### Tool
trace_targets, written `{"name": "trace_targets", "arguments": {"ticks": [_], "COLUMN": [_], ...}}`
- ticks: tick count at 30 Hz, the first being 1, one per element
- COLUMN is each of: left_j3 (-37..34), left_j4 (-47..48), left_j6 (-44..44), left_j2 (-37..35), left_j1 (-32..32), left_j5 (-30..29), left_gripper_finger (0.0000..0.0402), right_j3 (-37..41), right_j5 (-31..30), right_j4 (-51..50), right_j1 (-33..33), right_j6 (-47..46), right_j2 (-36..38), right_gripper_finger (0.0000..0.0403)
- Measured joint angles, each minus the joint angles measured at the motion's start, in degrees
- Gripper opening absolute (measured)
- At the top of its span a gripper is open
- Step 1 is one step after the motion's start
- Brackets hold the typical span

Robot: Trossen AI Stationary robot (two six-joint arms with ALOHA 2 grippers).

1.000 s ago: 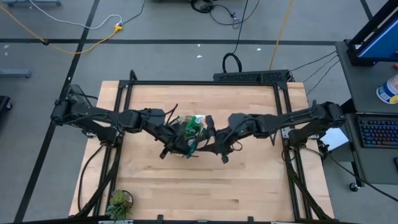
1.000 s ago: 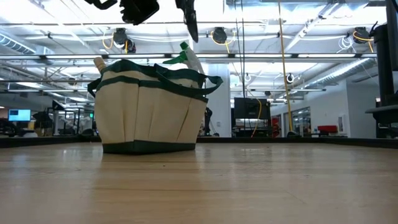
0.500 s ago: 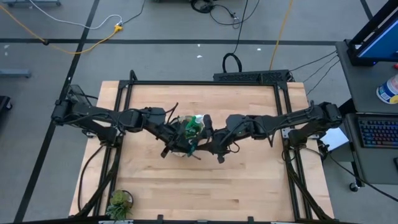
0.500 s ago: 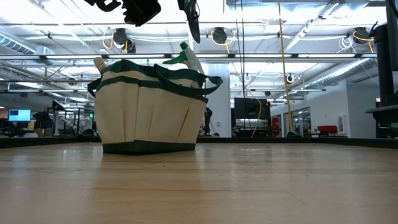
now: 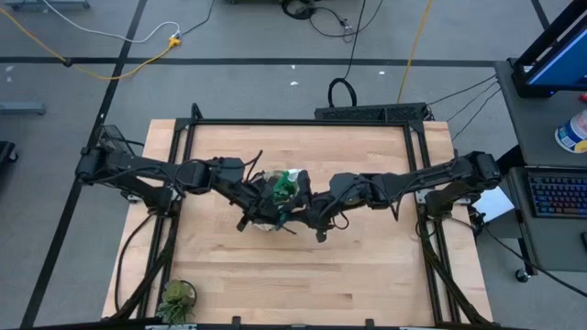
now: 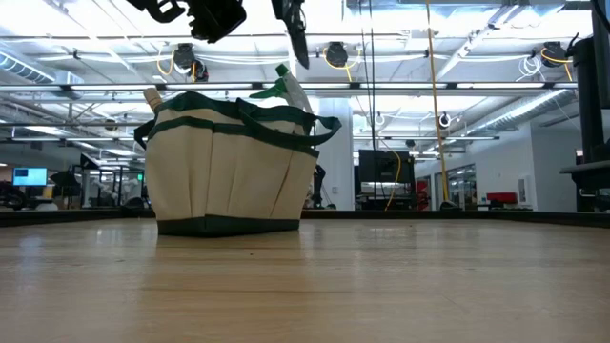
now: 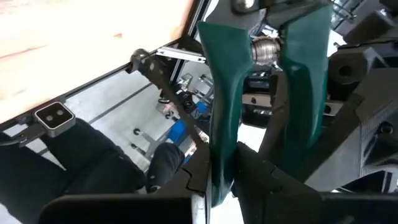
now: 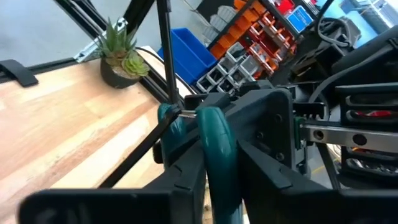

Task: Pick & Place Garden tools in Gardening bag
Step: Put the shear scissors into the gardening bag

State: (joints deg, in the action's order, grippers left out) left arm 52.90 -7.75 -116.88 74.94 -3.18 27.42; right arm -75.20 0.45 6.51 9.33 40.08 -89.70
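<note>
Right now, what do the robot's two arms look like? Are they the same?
Yes, they match. The left arm and the right arm are both dark, nearly black, built of long slim links with chunky round joints. Thin black cables loop beside them. Each ends in a blocky black two-finger gripper: the left gripper and the right gripper. No bright markings show from above.

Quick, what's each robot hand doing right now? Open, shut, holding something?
Left gripper: shut on the green-handled pruning shears, above the gardening bag.
Right gripper: at the shears' handles too; nearly shut; whether it is still moving cannot be told.
</note>
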Motion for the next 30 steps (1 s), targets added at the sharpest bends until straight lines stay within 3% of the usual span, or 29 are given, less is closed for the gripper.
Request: {"name": "trace_targets", "arguments": {"ticks": [3, 8, 10, 18, 23, 30], "left_j3": [0.0, 0.0, 0.0, 0.0, 0.08, 0.35], "left_j4": [0.15, 0.4, 0.69, 2.89, 7.89, 13.43], "left_j6": [0.59, 2.52, 4.74, 23.58, 34.17, 42.81], "left_j2": [0.04, 0.03, 0.04, -0.72, -2.12, -4.47], "left_j1": [-0.04, 0.07, 0.35, 4.12, 7.53, 12.23], "left_j5": [-0.01, -0.22, -0.2, 2.57, 3.87, 2.74], "left_gripper_finger": [0.0042, 0.0044, 0.0064, 0.0141, 0.0151, 0.0153], "right_j3": [0.0, 0.02, 0.02, 0.04, 0.04, 0.13], "right_j5": [-0.39, -0.51, -0.83, -2.0, -6.14, -6.6], "right_j4": [0.39, 0.56, 0.59, 0.97, 0.76, -1.36], "right_j1": [0.29, 0.36, 0.6, 1.04, 1.54, 2.15], "right_j6": [0.28, 0.05, -0.17, -2.66, -3.04, -5.73], "right_j2": [-0.18, -0.18, -0.22, -0.14, -0.37, -0.39], "right_gripper_finger": [0.0048, 0.0049, 0.0049, 0.0048, 0.0048, 0.0048]}}
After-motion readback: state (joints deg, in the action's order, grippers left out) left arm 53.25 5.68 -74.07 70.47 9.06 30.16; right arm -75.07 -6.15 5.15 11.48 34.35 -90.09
